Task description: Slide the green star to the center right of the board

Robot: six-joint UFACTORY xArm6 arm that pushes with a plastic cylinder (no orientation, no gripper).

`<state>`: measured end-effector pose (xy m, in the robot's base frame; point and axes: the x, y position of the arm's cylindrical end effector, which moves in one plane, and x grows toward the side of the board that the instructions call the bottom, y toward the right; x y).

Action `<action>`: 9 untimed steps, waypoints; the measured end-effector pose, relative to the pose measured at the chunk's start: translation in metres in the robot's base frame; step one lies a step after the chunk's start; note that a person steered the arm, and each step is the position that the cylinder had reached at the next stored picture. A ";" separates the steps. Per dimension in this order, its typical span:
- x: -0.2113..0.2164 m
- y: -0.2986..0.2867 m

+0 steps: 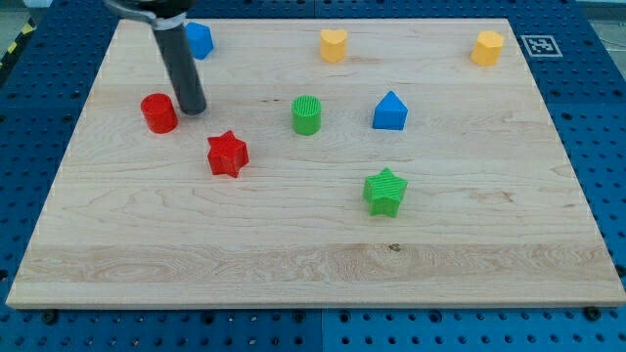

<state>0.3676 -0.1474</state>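
At the view's left, the red cylinder (158,112) stands on the wooden board (313,264), and the dark rod (178,61) comes down just beside it on its right. The rod enters from the view's top, leaning slightly so that its upper end sits further left than its lower end. My tip (193,110) rests on the board close against the red cylinder's right side — whether the two touch cannot be told. The arm carries no jaws, only this rod, so nothing is gripped. Behind the rod, near the board's top edge, a blue block (200,40) is partly hidden; its shape is hard to make out. Below and to the right of the tip lies the red star (227,154), near but apart from it.

Further right, the green cylinder (306,114) stands around the middle of the board, with a yellow heart-like block (334,45) above it near the top edge. The green star (384,192) lies right of centre and a little towards the view's bottom — well apart from the tip. Above it sits a blue house-shaped block (390,111). A yellow hexagonal block (487,47) occupies the top right corner.
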 end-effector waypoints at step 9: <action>0.111 0.285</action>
<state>0.4790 0.1378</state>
